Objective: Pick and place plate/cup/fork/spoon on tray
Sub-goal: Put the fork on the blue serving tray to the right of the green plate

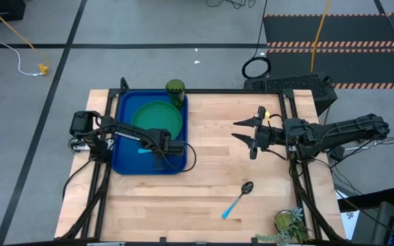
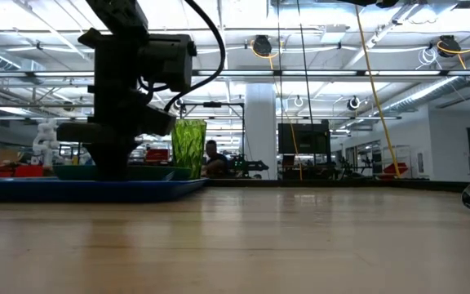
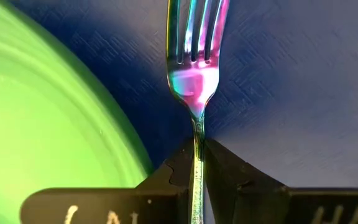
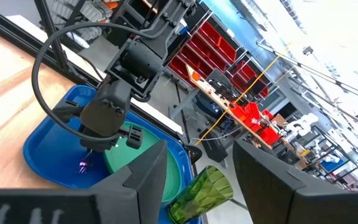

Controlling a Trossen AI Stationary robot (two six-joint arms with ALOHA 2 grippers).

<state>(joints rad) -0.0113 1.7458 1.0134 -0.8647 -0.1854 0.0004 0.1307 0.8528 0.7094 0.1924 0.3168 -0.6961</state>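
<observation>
The blue tray (image 1: 125,158) lies on the table's left half. The teal plate (image 1: 157,117) lies in it. The olive cup (image 1: 175,89) stands at the tray's far right corner. My left gripper (image 1: 159,156) is over the tray's near right part, beside the plate, shut on the fork (image 3: 194,81). The fork's pale shiny head points away from the fingers, over the tray floor. The spoon (image 1: 238,198) lies on bare wood at the near right, dark bowl toward the far edge. My right gripper (image 1: 238,130) hovers open and empty over the table's right half. My left gripper pinches the fork's thin neck (image 3: 197,134), just behind the tined head, between its two fingertips. The fingers come from above and close across the fork. The head (image 3: 192,84) sticks out past the fingertips, close over the tray floor. I cannot tell whether it touches.
A small green plant (image 1: 289,222) stands at the table's near right corner. Bare wood lies between the tray and the right arm. A black frame (image 1: 296,174) runs along the table's sides.
</observation>
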